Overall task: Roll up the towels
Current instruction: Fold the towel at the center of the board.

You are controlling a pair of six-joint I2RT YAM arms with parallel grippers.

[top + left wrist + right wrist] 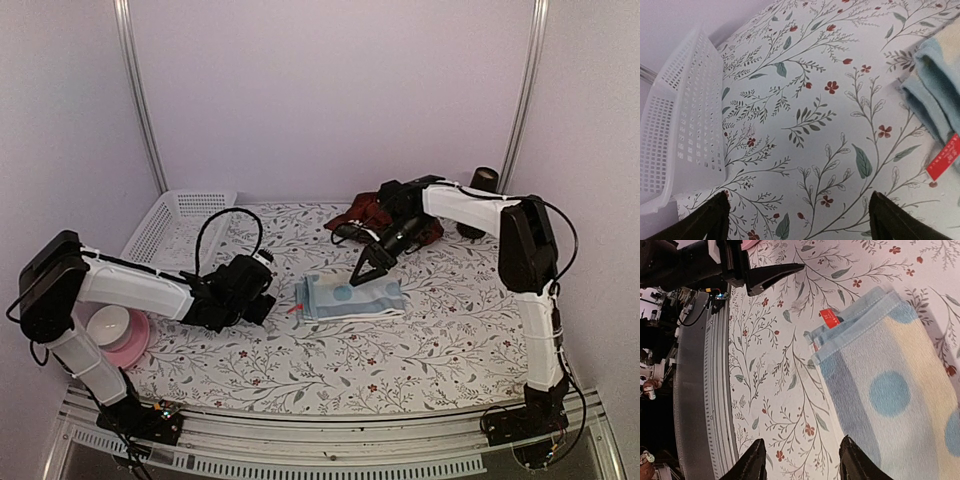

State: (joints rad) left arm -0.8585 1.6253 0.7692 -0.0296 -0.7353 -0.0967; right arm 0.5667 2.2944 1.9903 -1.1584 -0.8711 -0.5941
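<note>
Polka-dot towel (350,297) lay folded on worktop (300,370).
Right claw (802,461) hung parted, empty, above it; left claw (797,215) gaped wide, empty, nearby.

So the folded towel (350,297) is lying mid-table (300,370). From it, the crumpled towel (362,212) is sitting behind at 1 o'clock, the basket (175,222) is sitting back at 10 o'clock, and a bowl (108,323) is resting on a plate (137,347) at 9 o'clock.
</note>
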